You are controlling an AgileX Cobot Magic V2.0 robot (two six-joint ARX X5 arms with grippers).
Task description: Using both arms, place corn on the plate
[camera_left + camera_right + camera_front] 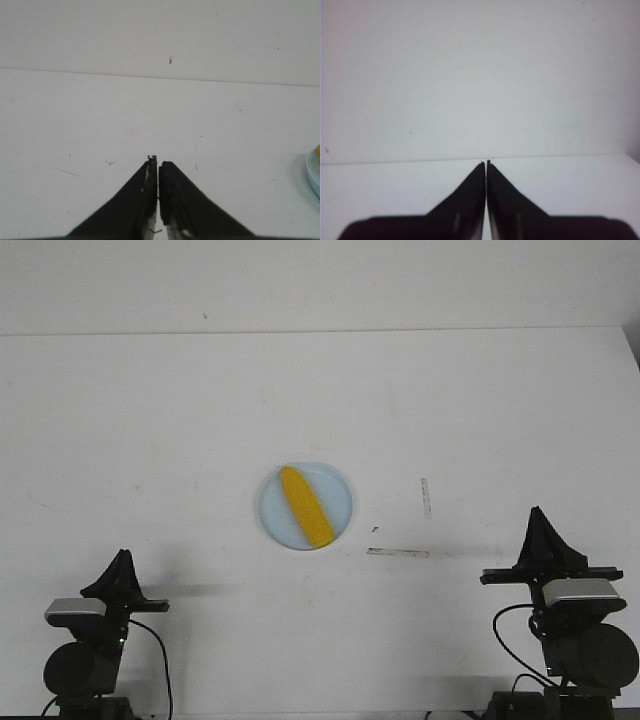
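Note:
The yellow corn lies diagonally on the pale blue plate in the middle of the white table. A sliver of the plate and a speck of the corn show at the edge of the left wrist view. My left gripper is shut and empty at the near left, well away from the plate; its jaws are closed in the left wrist view. My right gripper is shut and empty at the near right, pointing forward; it also shows in the right wrist view.
Two strips of tape or marks lie on the table to the right of the plate. The table's far edge meets a pale wall.

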